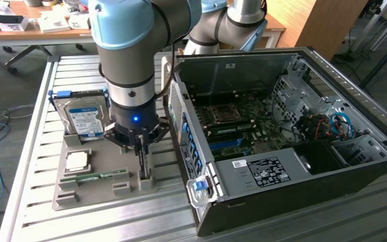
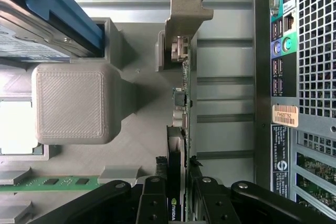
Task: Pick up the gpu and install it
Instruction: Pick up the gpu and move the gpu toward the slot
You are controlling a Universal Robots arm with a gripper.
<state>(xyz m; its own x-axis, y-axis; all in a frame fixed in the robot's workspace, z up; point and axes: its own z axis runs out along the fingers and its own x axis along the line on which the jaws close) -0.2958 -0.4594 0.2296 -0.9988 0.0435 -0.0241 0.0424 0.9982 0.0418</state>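
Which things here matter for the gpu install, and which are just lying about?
Job:
- gpu, on edge in the grey holder
- tool, closed on it
- open PC case

Lying about:
- hard drive
- memory stick
- processor

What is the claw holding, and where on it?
The gpu, pinched across its flat faces at the end opposite its bracket, standing in the grey holder.

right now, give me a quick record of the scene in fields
claw: closed on the gpu, gripping its upper edge
gpu: standing on edge in the grey holder
also in holder: hard drive, memory stick
computer case: side open, to the exterior view's right of the holder
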